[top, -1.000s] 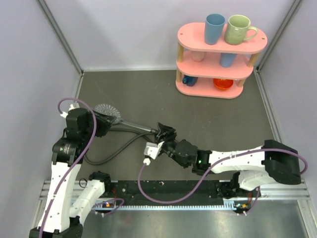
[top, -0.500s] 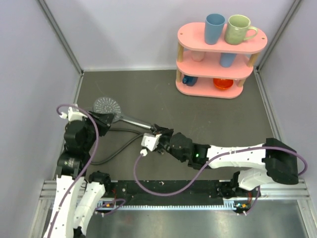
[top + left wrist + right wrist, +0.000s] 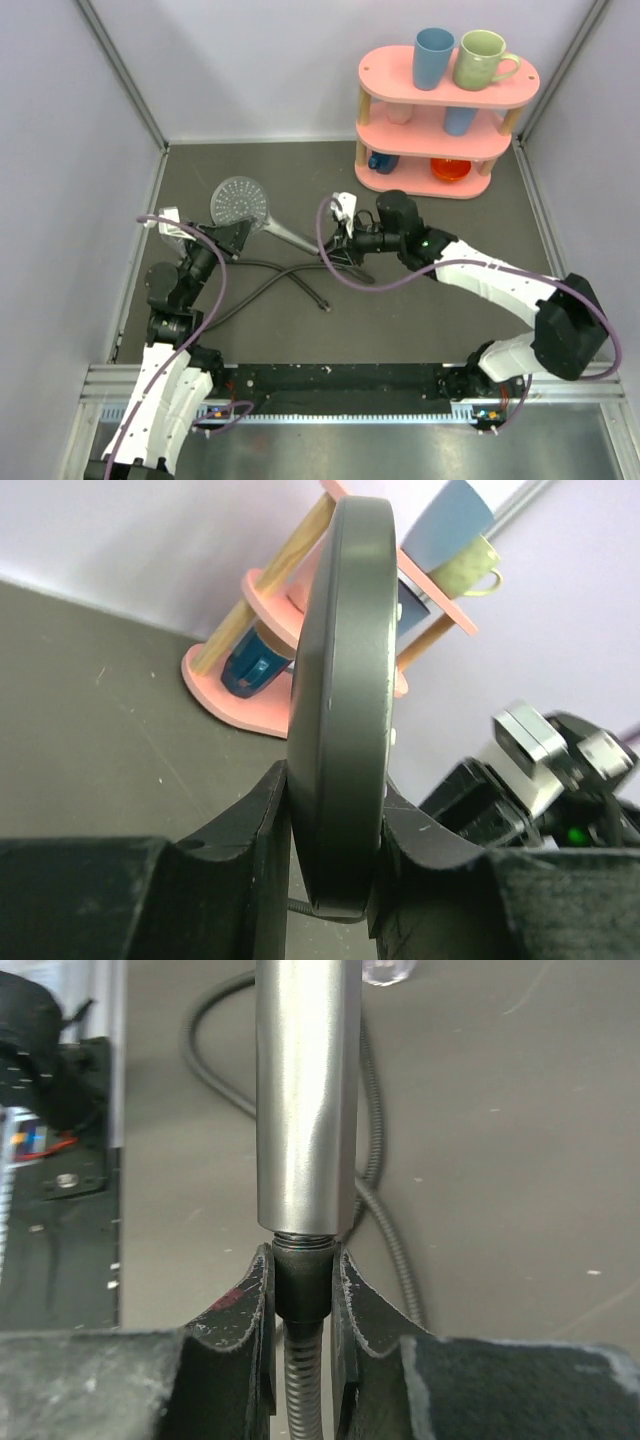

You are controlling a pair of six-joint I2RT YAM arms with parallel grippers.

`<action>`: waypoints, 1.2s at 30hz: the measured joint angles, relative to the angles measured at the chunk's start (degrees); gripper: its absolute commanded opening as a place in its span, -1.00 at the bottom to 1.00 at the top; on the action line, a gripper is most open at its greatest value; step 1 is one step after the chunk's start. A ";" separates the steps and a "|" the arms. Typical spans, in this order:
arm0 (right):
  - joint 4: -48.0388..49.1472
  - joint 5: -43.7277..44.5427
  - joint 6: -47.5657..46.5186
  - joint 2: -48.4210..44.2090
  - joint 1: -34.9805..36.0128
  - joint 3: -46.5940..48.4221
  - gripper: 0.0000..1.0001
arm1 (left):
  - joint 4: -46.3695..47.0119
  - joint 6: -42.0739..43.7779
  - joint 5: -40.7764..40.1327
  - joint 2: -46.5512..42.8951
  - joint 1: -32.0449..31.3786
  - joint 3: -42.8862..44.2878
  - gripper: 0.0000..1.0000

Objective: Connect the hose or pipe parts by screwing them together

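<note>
Shower head (image 3: 240,200) is held in the air at about 10 o'clock above the dark counter (image 3: 440,270) in the overhead view, its round perforated face turned up toward the camera and its chrome handle (image 3: 295,238) running out toward 4 o'clock. The left gripper (image 3: 240,232) comes in from 7 o'clock and its jaws are clamped on the rim of the head. In the left wrist view that rim stands edge-on and upright between the two black fingers (image 3: 262,810), touching both. The right gripper (image 3: 338,254) reaches in from 3 o'clock to the free end of the handle. In the right wrist view its jaws are closed on the dark end fitting (image 3: 303,1278) of the hose (image 3: 303,1390), and the fitting butts straight against the bottom of the chrome handle, in line with it. How far the fitting is threaded in cannot be told. The rest of the dark-grey hose lies in loose curves on the counter around 7 o'clock of the handle (image 3: 255,288), with one end lying near the counter's middle (image 3: 325,306). At 1 o'clock, well apart from both arms, stands a pink three-tier rack (image 3: 400,137) with a blue mug (image 3: 434,57) and a green mug (image 3: 480,58) on its top shelf.
</note>
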 measured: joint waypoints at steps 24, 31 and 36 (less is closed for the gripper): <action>5.84 18.38 0.87 -9.66 9.07 -8.17 0.37 | -30.12 -5.40 -6.43 6.23 -1.16 13.07 -1.00; 8.85 42.66 -16.83 -6.82 23.96 -8.15 0.33 | -47.76 -9.14 -11.41 12.48 -1.16 26.14 -1.00; 10.49 55.47 -27.04 2.12 29.27 -6.67 -0.27 | -55.17 -10.36 -13.55 13.33 -1.16 28.13 -1.00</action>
